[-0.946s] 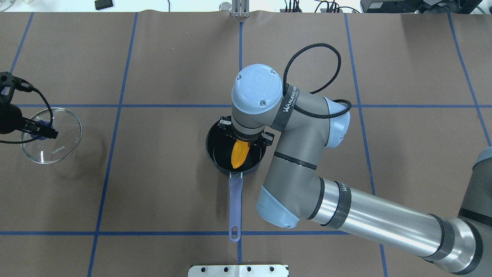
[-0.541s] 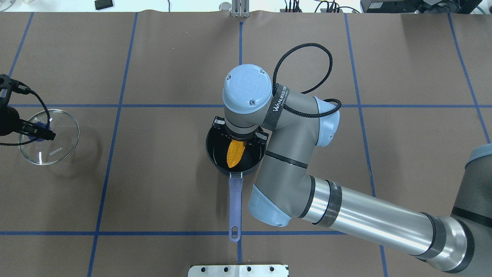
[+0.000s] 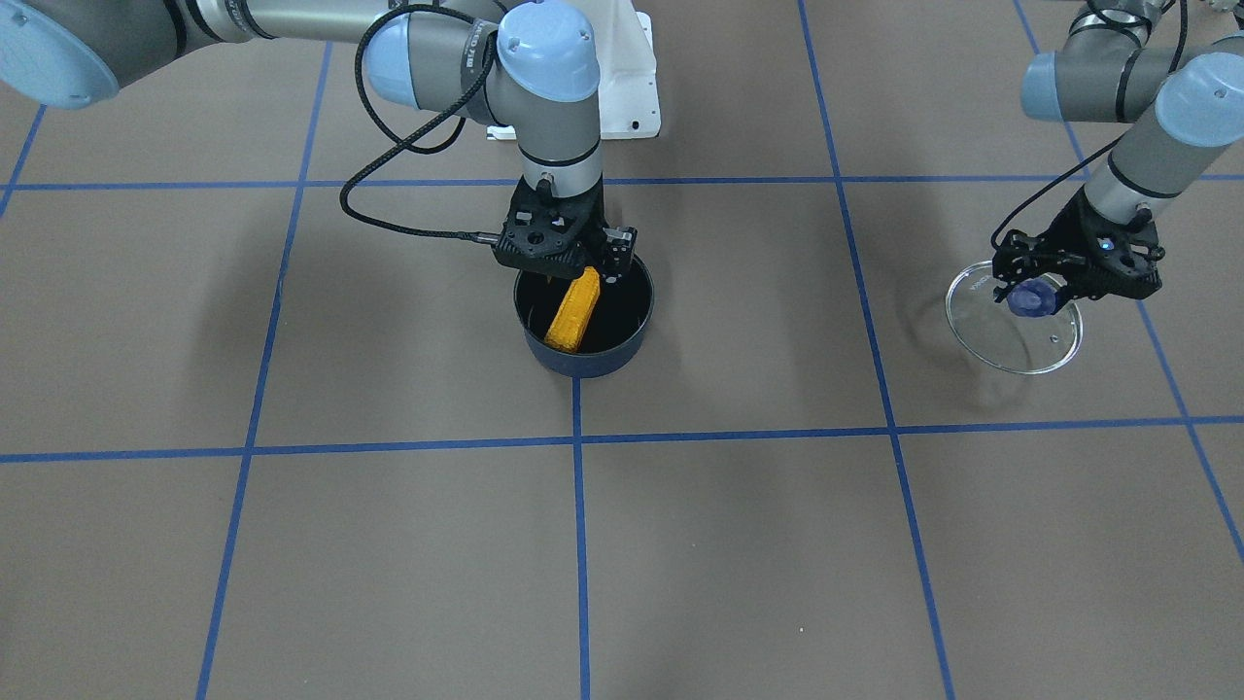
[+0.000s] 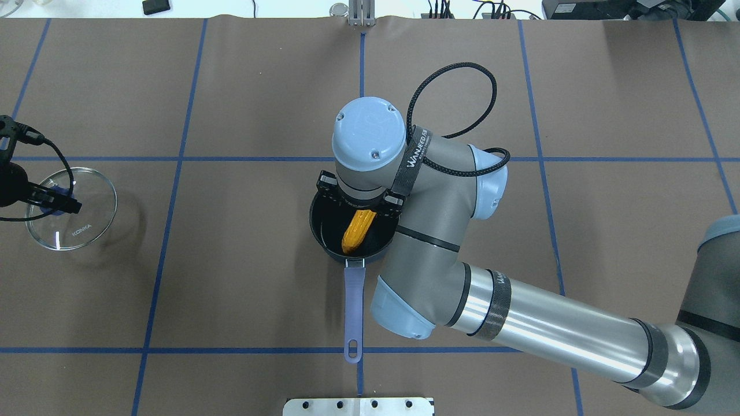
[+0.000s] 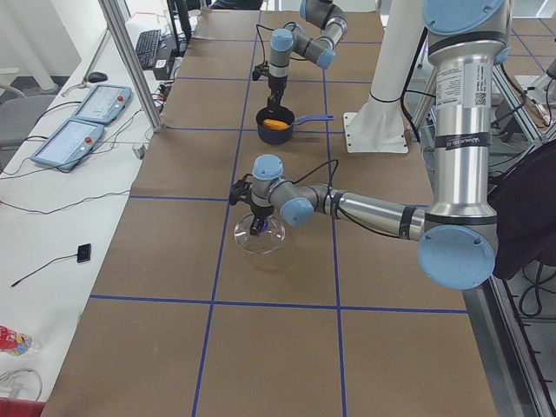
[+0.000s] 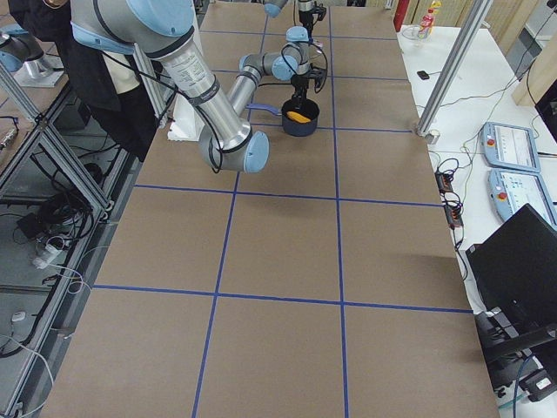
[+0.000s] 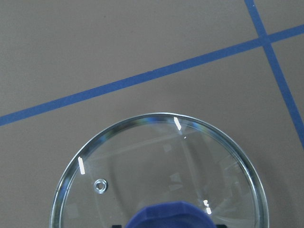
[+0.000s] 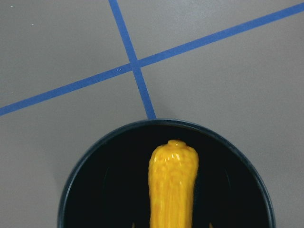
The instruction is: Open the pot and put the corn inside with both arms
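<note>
**Front-facing view:** The right tool (image 3: 575, 261) stands over the pot (image 3: 583, 364), which sits upright on the bench (image 3: 389, 544). The corn (image 3: 573, 309) slants inside the pot, lower tip down in the black interior, upper end between the jaws. Whether they clamp it or only flank it, cannot tell. The slant probably lets the cob enter tip first and lie down inside. The left tool (image 3: 1032, 295) is closed on the blue knob (image 3: 1030, 301) of the glass lid (image 3: 1020, 342), held well apart from the pot. This likely keeps the mouth free for the other arm.

**Overhead view:** The right wrist hides the pot's far rim. The corn's tip points toward the handle (image 4: 352, 300). The pot holds the corn only.

**Left-side view:** The lid hangs under the near arm's tool, low over the bench. Contact cannot be told.

**Right-side view:** The corn shows as a yellow patch in the pot. The jaws are too small to read.

**Left wrist view:** The knob sits at the frame's lower edge. The bench shows through the glass, and the lid carries nothing.

**Right wrist view:** The corn runs up from the frame's bottom across the black interior. No jaws in frame.
</note>
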